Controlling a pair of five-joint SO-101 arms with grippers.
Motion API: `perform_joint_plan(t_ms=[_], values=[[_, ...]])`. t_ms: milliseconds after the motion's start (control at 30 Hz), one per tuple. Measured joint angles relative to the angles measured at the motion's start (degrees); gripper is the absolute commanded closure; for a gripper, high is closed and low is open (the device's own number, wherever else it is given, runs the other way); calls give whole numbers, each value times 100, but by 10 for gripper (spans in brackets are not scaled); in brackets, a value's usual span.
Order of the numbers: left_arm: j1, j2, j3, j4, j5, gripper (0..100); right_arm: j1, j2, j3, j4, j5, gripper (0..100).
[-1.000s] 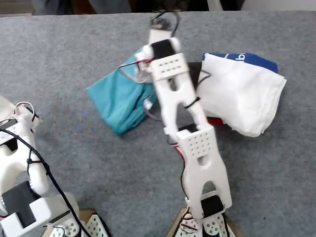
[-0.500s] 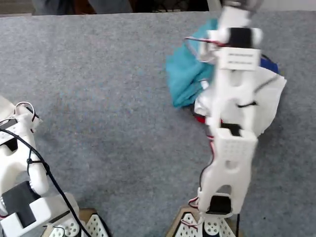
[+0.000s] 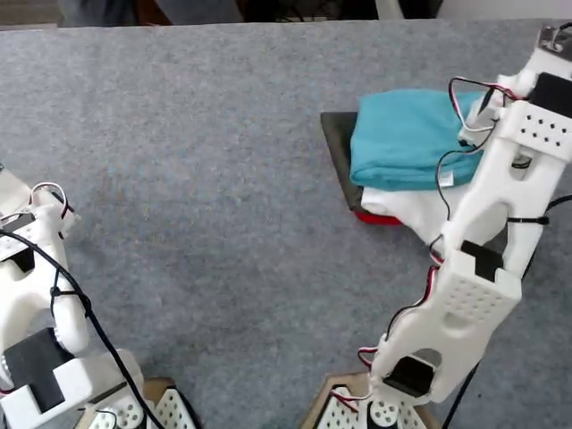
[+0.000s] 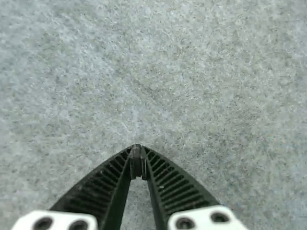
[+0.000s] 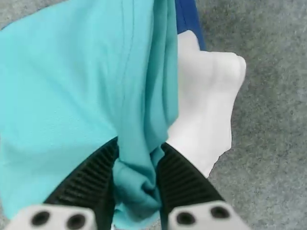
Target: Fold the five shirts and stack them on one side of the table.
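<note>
Teal shirt: a second ago the teal shirt (image 3: 407,138) lay folded near the middle of the worktop (image 3: 179,179), left of the pile; half a second ago it hung bunched beside the pile; now it lies flat on top of the pile at the right side
Right arm: the right arm (image 3: 465,286) has swung from the centre across to the right, carrying the shirt with it
Right hand: the right hand (image 5: 139,143) is clamped on a gathered fold at the teal shirt's edge, so the cloth is set down but not yet let go
Pile: under the teal one show a white shirt (image 3: 411,210), a sliver of a red shirt (image 3: 380,218) and a dark grey shirt (image 3: 338,147) sticking out on the left; the right wrist view adds a blue shirt (image 5: 187,24) beside the white
Left hand: the left hand (image 4: 136,152) is closed on nothing, tips touching, above bare worktop; its arm has not moved across the three high views
Meaning for the task: five colours can be counted in the pile, so this looks like the last shirt placed
What is left: probably only letting go and drawing back
Risk: the pinched fold is bunched, so pulling away before the hand opens fully could drag the top shirt askew
</note>
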Motion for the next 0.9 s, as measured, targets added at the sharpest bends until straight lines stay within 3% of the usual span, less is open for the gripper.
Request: perform_joint_plan(t_ms=[200, 267, 367, 567, 767, 900], values=[[0, 0, 0, 0, 0, 971, 9, 9, 0, 0, 9, 695], [44, 0, 0, 0, 0, 971, 44, 9, 0, 0, 9, 657], [299, 0, 114, 0, -211, 972, 114, -9, 9, 0, 9, 711], [870, -431, 730, 0, -879, 972, 114, -932, 18, 0, 9, 991], [888, -1890, 1864, 0, -1644, 972, 88, -2066, 510, 0, 53, 986], [888, -3332, 2857, 211, -2224, 972, -387, -2989, 1653, 0, 668, 986]])
